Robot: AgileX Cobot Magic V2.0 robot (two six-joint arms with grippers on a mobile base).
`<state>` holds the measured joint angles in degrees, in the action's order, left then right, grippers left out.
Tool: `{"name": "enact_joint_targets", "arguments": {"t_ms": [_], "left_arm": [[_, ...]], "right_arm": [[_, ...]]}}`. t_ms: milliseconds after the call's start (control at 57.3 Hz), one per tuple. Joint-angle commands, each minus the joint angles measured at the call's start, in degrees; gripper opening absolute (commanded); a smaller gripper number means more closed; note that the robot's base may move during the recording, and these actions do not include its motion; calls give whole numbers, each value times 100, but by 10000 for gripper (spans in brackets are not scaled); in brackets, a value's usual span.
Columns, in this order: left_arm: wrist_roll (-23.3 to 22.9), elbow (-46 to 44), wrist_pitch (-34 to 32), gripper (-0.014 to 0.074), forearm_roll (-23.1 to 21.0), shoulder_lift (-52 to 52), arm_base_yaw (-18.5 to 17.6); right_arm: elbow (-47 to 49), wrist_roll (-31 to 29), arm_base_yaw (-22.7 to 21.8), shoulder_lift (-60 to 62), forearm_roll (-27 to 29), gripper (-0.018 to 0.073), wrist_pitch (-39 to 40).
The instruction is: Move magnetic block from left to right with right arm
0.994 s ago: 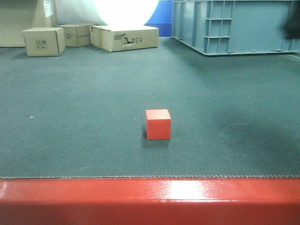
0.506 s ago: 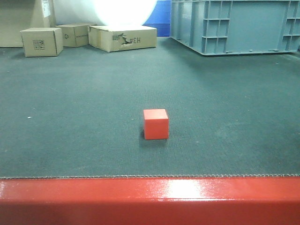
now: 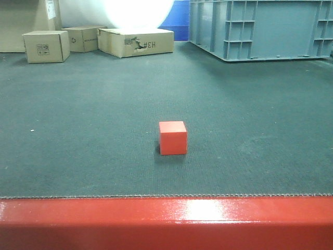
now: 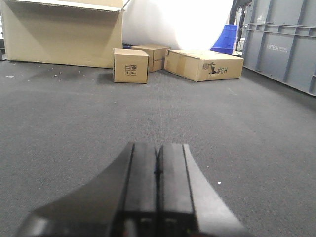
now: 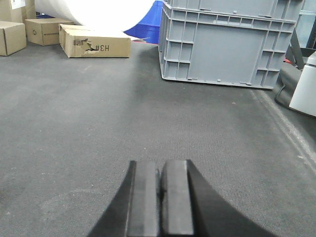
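Observation:
The magnetic block (image 3: 173, 137), a small bright-red cube, rests on the dark grey mat near the middle of the front view, a little ahead of the red front edge. No arm shows in that view. My left gripper (image 4: 158, 150) is shut with nothing between its fingers, well above bare mat. Well above the mat too, my right gripper (image 5: 159, 168) has its pads pressed together and holds nothing. Neither wrist view shows the block.
Tan cardboard boxes (image 3: 46, 46) (image 3: 136, 41) stand at the back left. A large grey plastic crate (image 3: 260, 28) fills the back right, also the grey crate (image 5: 227, 42). A red bar (image 3: 166, 221) runs along the near edge of the mat.
A dark shape at the far right edge one second ago has left the front view. The view shifted slightly. The block has stayed where it was.

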<state>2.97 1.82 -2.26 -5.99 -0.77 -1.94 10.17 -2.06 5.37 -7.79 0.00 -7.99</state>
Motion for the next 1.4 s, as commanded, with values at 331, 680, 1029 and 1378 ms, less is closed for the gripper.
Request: {"name": "enact_joint_targets", "arguments": {"t_ms": [331,680,1029,1378], "left_arm": [[1,44,-495,-126,-27,-68,-1],[1,44,-495,-126,-27,-68,-1],[1,44,-495,-126,-27,-68,-1],[1,44,-495,-126,-27,-68,-1]], "right_arm": [[-446,-57,-533,704,38,29,799],[-1191,310,-741,959,53,29,1122],[-1191,310,-741,959,53,29,1127],[-1191,310,-741,959,53,29,1127]]}}
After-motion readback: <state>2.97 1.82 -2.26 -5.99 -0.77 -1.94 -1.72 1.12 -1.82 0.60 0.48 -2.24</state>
